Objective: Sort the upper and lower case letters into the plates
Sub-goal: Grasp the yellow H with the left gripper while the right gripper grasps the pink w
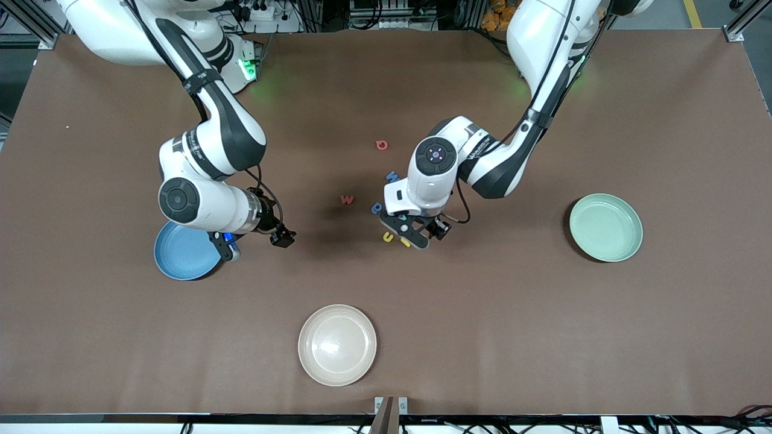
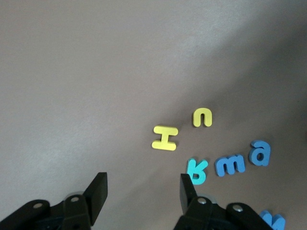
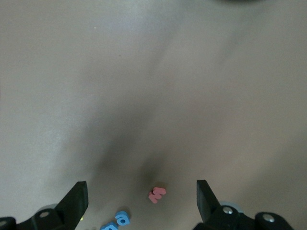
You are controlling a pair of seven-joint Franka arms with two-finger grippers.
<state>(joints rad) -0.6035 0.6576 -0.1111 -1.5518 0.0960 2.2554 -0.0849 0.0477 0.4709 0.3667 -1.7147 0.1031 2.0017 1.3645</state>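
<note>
Yellow H [image 2: 165, 138] clear of open left claw [image 2: 143, 194], right claw [image 3: 141, 201] open

letters [image 1: 389, 208] mid-table, between 2 plates [image 1: 605, 227] at table ends

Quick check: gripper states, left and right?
Left gripper: open, empty, over the yellow letters.
Right gripper: open, empty, beside the blue plate.

Brown matte table [image 1: 543, 337]: round blue plate [image 1: 181, 256], mint-green plate [image 1: 606, 227], cream-beige plate [image 1: 337, 344], small foam letters [image 2: 165, 138] clustered mid-table, red/blue/teal/yellow.
</note>
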